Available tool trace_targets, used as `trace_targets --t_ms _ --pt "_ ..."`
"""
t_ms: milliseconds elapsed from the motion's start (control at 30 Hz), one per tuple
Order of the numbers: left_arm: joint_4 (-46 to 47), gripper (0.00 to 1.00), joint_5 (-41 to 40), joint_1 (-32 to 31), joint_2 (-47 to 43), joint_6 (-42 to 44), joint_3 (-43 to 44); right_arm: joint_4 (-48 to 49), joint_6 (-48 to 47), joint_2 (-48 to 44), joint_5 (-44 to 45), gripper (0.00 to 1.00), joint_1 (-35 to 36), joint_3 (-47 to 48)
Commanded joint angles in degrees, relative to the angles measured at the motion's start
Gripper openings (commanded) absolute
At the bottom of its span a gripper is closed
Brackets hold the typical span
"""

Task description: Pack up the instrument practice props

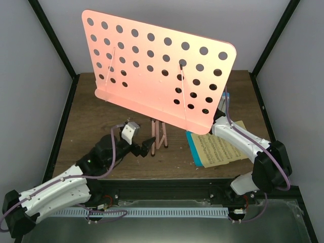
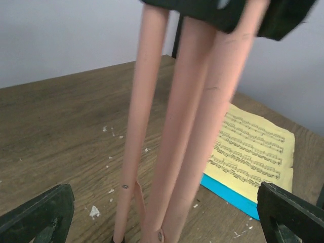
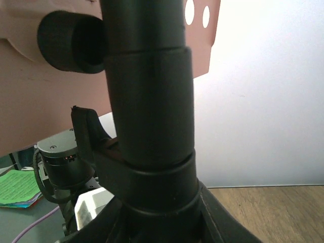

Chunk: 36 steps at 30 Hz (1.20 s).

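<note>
- Music stand (image 1: pixel 152 76): its salmon-pink, hole-punched desk fills the upper middle of the top view. Its three legs (image 2: pixel 177 126) are gathered into a tight bundle and hang above the table (image 1: pixel 101 116) at lower centre.
- Risk: with the legs off the table, the stand has no footing. It probably depends on a single hold high up, and the broad desk makes it top-heavy. A slip there could let it fall.
- Risk: if it fell to the right of the frame, it could land on the music sheets (image 1: pixel 217 149). These lie flat at lower right, a yellow sheet over a blue one.
- Left gripper (image 2: pixel 164 215): fully spread and holding nothing. In the left wrist view its fingertips sit in the two bottom corners. The leg bundle stands between them, touching neither.
- Right gripper (image 3: pixel 164 217): mostly hidden behind the desk in the top view. Its own camera is filled by the stand's black post (image 3: pixel 149 101), so it appears clamped on that post.
- No metronome is visible in any view.
</note>
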Motion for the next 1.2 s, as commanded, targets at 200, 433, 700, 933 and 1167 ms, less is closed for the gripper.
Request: trace_targets --t_ms 200,433,700,933,1167 --pt "5.3 1.00 12.5 7.5 6.1 0.3 2.9 1.0 4.1 -1.7 5.9 0.01 0.1 1.2" --pt "16.1 1.00 12.5 7.5 11.5 3.3 0.7 0.5 4.5 -1.3 9.0 0.01 0.1 1.7" --pt "27.4 1.00 6.6 4.0 19.9 4.8 1.1 4.7 7.1 -1.6 10.6 0.01 0.1 -0.7" --pt "34.4 1.00 -7.3 0.0 27.5 5.0 2.6 6.7 8.0 -1.9 12.4 0.01 0.2 -2.3" --pt "38.8 0.93 -14.7 -2.0 34.4 5.7 4.9 8.9 9.0 -3.5 15.4 0.01 0.2 -4.1"
